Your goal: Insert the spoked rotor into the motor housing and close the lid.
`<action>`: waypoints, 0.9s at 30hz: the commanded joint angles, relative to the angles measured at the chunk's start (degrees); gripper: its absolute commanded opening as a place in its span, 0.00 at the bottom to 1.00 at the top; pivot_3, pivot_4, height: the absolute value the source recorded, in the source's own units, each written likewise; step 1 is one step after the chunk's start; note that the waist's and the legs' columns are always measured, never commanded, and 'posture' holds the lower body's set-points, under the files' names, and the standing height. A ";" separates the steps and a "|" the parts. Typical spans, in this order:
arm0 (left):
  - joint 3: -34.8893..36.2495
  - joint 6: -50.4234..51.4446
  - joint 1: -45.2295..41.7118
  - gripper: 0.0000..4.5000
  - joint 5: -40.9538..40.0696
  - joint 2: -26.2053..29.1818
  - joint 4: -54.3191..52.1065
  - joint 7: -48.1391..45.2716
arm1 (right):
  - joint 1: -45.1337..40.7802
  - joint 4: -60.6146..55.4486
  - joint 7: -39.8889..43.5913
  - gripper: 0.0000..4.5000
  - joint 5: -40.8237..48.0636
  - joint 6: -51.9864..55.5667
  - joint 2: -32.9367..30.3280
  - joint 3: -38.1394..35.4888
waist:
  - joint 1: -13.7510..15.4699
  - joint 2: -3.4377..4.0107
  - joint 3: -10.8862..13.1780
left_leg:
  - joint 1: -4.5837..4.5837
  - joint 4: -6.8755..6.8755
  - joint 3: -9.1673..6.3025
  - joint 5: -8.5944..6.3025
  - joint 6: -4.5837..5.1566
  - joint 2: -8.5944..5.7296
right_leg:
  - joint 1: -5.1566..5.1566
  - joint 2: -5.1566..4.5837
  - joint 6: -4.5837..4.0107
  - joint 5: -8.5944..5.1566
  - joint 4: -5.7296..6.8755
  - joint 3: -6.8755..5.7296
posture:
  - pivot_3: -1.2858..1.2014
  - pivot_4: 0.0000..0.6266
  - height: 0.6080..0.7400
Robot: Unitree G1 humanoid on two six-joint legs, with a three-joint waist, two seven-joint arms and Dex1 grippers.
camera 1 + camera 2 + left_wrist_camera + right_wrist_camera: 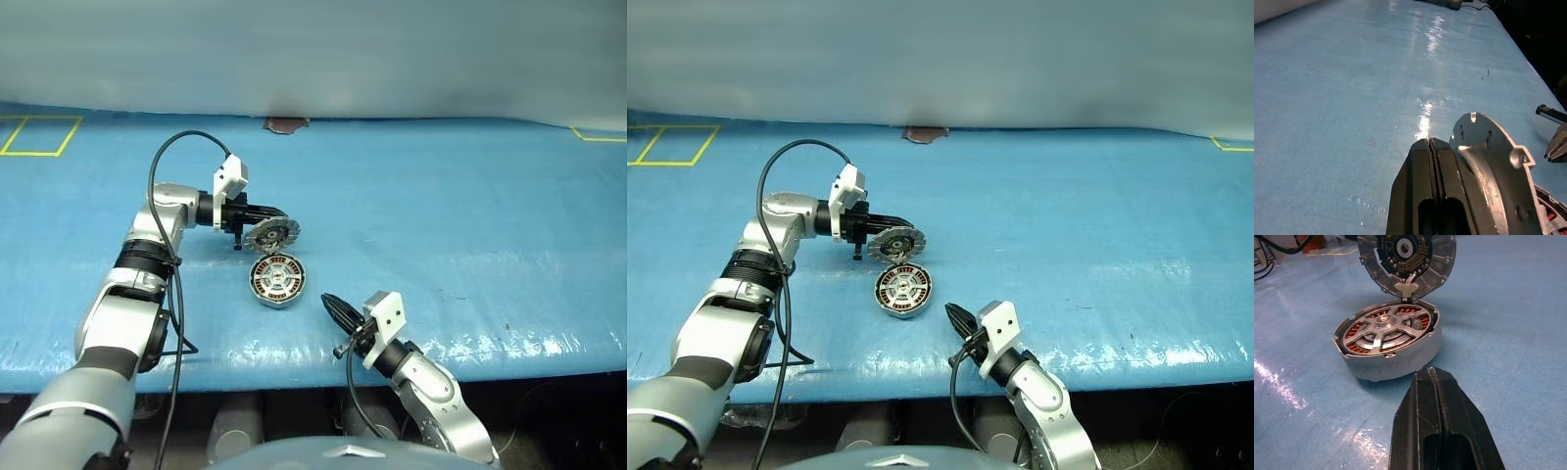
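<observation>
I see the spoked rotor (1385, 330) seated in the motor housing (1400, 360), the lid (271, 234) raised; left tool (281, 213) pinched shut behind it, right tool (329, 303) pinched shut nearby.

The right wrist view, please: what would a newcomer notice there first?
The motor housing on the blue table, with the spoked rotor already seated over its copper windings. Behind it, the lid is upright and open. The shut right gripper points at the housing from nearby, not touching.

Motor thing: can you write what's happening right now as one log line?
spoked rotor: in motor housing | lid: upright, open | left gripper: shut, behind lid | right gripper: shut, apart
</observation>
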 commanded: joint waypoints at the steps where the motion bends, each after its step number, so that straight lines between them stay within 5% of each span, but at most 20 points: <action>1: -1.57 -0.48 -0.74 0.01 1.22 0.49 -0.91 -4.16 | -0.21 -1.43 -0.40 0.00 0.19 -0.69 0.12 -0.26 | 0.07 0.00 0.00 | -0.01 0.00 -0.01 0.00 0.00 0.00 | 0.00 0.00 0.01 0.00 0.00 0.00 | 0.52 0.24 1.00; 27: -6.03 2.41 17.99 0.01 2.72 2.89 -21.70 -4.87 | -2.39 -0.33 -2.31 0.00 0.66 1.45 0.01 -1.43 | 0.14 0.07 -0.05 | 0.11 0.16 0.02 0.00 0.00 0.01 | 0.14 -0.01 -0.05 -0.02 0.08 0.06 | 0.52 0.24 1.00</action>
